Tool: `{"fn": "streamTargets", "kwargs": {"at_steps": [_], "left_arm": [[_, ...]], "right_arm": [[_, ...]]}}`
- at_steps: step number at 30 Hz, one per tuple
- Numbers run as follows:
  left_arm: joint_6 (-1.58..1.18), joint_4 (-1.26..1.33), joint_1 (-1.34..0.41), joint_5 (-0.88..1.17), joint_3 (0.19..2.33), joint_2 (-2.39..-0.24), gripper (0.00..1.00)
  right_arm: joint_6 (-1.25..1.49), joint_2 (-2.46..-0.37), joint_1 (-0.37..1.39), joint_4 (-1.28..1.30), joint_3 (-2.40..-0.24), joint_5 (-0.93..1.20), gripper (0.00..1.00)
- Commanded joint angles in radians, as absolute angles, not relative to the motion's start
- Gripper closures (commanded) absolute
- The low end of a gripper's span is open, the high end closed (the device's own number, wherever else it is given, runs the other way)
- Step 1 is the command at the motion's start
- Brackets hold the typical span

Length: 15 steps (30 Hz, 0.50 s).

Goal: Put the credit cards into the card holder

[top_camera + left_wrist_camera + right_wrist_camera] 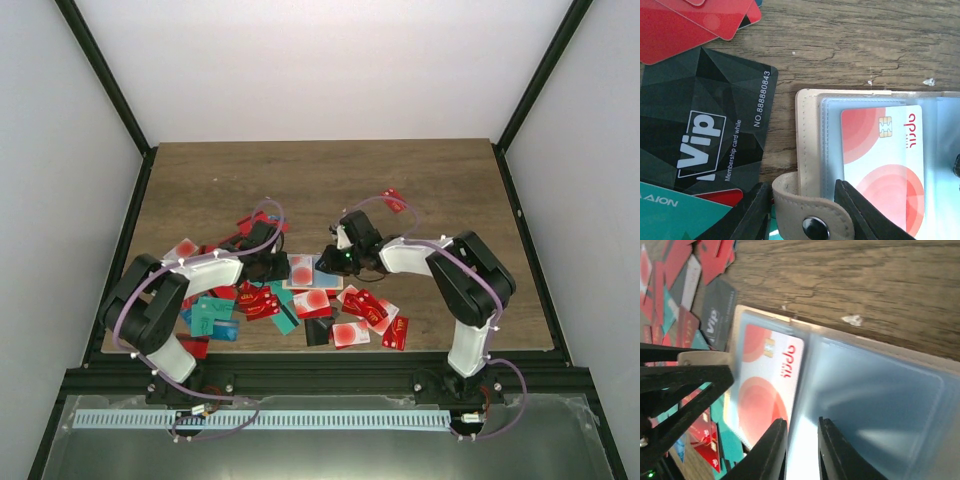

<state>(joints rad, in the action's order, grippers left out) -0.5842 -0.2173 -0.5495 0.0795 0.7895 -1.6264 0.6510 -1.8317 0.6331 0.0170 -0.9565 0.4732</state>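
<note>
Wooden table [320,170] under open card holder [809,150]

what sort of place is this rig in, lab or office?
Probably an enclosed lab test cell: plain white walls in a black frame, left arm and right arm bolted at a wooden table's edge, credit cards scattered as props.

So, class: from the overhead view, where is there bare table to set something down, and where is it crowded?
Bare: the far half of the table, from its back edge to the left arm and right arm, except one red card; also the strip right of the right arm. Crowded: near centre and left, where credit cards lie around the card holder.
</note>
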Motion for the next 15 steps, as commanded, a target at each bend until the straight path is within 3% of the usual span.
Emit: {"fn": "streamTargets", "kwargs": {"at_steps": [1,15], "left_arm": [[-0.595,-0.232,-0.551,0.075,0.771,-1.614,0.63],[-0.583,-0.231,-0.551,0.071,0.761,-1.612,0.65]], "right_arm": [[0.583,-1.820,0.662,0.088,-1.014,0.385,0.84],[0.546,-1.865,0.742,0.188,-1.098,0.184,0.99]]}}
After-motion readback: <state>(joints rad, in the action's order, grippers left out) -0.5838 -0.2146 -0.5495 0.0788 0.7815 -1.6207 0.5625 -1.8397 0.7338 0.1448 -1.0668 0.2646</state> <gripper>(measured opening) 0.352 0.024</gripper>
